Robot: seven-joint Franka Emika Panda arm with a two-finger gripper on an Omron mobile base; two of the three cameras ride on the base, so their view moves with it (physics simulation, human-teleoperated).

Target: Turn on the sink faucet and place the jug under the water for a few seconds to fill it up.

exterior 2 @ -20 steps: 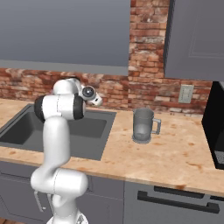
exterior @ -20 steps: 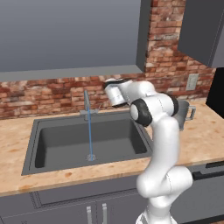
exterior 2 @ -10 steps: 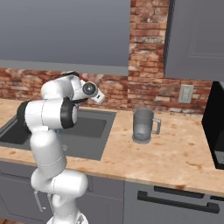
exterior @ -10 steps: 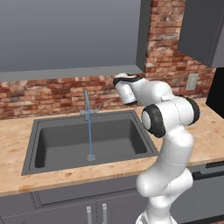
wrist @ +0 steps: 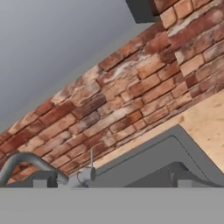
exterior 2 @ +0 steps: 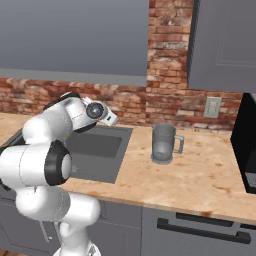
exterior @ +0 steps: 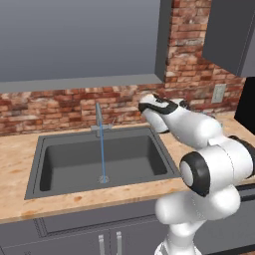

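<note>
The sink faucet [exterior: 98, 115] stands behind the sink [exterior: 60, 164], and the water [exterior: 101, 149] runs in a thin blue stream down to the drain. My gripper [exterior: 145, 104] hangs above the sink's back right corner, to the right of the faucet, with nothing in it. In the hand view the fingertips [wrist: 40, 180] sit wide apart, so the gripper [wrist: 111, 183] is open; the faucet [wrist: 26, 162] and its lever lie at lower left, the sink [wrist: 175, 144] at lower right. The jug [exterior 2: 162, 143] stands upright on the counter right of the sink [exterior 2: 102, 145], apart from my gripper [exterior 2: 111, 119].
A brick wall runs behind the counter, with an outlet [exterior 2: 212, 106] on it. A dark appliance [exterior 2: 247, 150] stands at the counter's far right. Grey wall cabinets [exterior 2: 225, 45] hang overhead. Bare wooden counter [exterior 2: 190, 180] lies around the jug.
The arm has swung to the right, carrying the hand from beside the faucet to over the sink's right end. The water keeps running. The jug has not moved.
</note>
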